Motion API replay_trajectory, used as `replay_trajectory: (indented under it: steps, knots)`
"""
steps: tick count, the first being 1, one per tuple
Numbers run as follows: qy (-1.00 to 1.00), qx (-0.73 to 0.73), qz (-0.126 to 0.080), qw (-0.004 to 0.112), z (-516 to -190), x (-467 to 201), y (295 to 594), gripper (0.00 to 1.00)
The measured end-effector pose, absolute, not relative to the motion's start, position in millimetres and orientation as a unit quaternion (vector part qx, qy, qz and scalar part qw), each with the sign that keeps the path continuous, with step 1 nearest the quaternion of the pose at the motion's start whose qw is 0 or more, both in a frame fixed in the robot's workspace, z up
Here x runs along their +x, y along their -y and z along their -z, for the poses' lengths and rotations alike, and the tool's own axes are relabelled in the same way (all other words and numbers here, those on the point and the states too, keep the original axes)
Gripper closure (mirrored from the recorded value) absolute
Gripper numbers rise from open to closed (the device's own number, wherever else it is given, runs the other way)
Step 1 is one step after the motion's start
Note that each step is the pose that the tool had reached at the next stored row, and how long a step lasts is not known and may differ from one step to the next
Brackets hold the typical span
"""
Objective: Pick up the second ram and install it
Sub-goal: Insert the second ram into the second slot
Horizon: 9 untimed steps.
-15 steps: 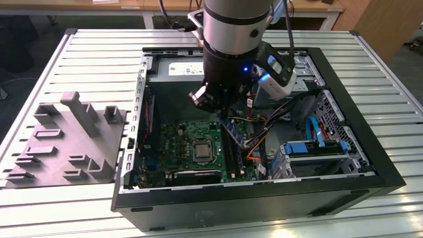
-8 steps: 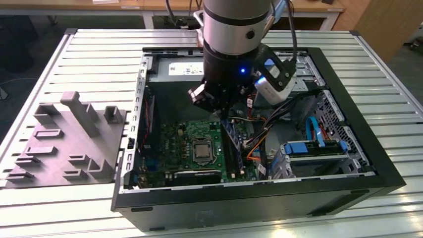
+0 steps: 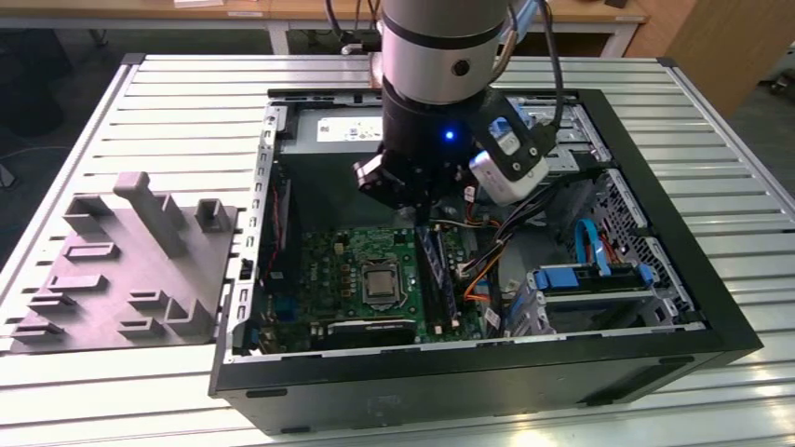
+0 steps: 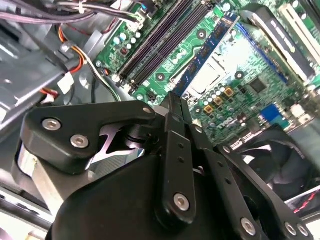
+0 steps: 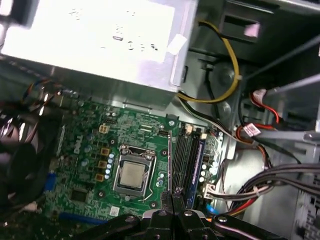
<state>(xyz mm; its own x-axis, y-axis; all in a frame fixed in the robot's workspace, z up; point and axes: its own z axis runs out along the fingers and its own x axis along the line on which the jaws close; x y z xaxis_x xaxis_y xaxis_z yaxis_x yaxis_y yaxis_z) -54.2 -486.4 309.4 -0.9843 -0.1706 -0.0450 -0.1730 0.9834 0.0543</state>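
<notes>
Arm (image 3: 441, 56) pose in the exterior view: you see it upright, reaching straight down into the open computer case (image 3: 646, 340), with the gripper (image 3: 420, 212) above the motherboard (image 3: 335, 270). The case lies on a slatted metal table (image 3: 186, 102); a grey fixture (image 3: 125, 270) sits toward the exterior view's left. In the second wrist view, note the jaws clamped on the second ram (image 4: 207, 52), held between processor socket (image 4: 222, 62) and black slots (image 4: 165, 40). In the first wrist view, the ram (image 5: 171, 165) appears edge-on.
</notes>
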Motion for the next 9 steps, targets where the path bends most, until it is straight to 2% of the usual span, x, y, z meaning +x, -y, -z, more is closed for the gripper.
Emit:
replay_trajectory:
  steps: [9]
  knots:
    - [-0.999,-0.005,-0.027,0.022,-307.8,-54.2,486.4,0.88]
